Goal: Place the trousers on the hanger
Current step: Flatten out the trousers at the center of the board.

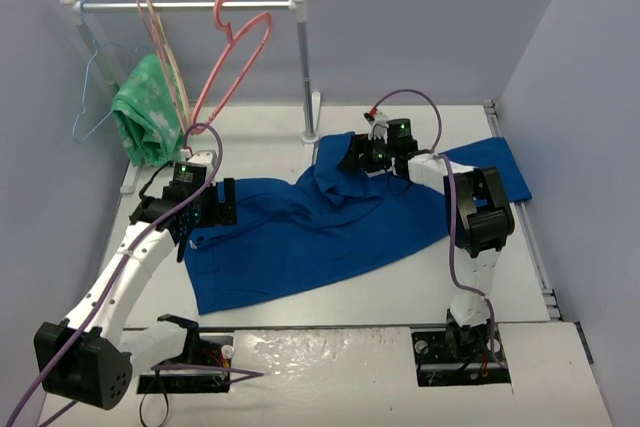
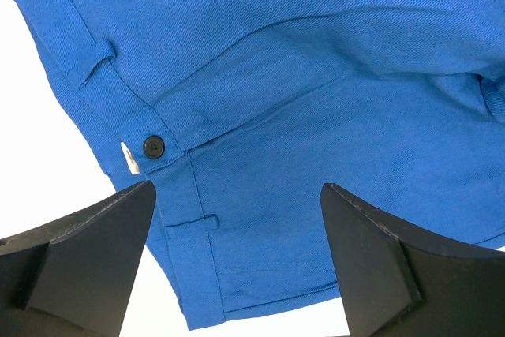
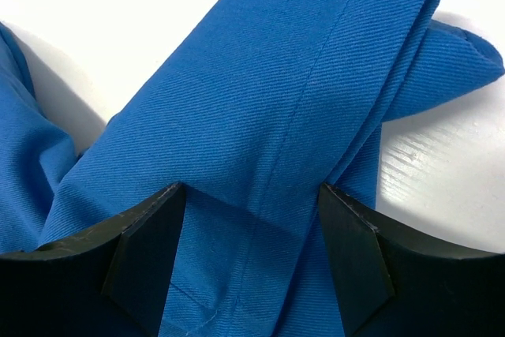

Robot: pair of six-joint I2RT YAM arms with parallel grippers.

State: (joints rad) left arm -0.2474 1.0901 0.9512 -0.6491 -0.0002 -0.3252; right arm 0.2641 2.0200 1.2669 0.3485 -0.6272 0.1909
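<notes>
The royal-blue trousers (image 1: 330, 222) lie spread across the table, one leg reaching to the right edge. My left gripper (image 1: 205, 212) is open at their left end. In the left wrist view (image 2: 237, 187) its jaws stand wide apart over the waistband corner, near a black button (image 2: 152, 144). My right gripper (image 1: 357, 155) is open over a bunched fold at the back. In the right wrist view (image 3: 251, 187) its jaws straddle a trouser leg (image 3: 300, 100). The pink hanger (image 1: 237, 52) hangs empty on the rail, apart from both grippers.
The white rail (image 1: 185, 4) stands at the back on a post (image 1: 305, 67). It also carries a beige hanger (image 1: 163, 42), a light-blue wire hanger (image 1: 93, 87) and a green patterned cloth (image 1: 145, 112). Grey walls close in the left and right sides.
</notes>
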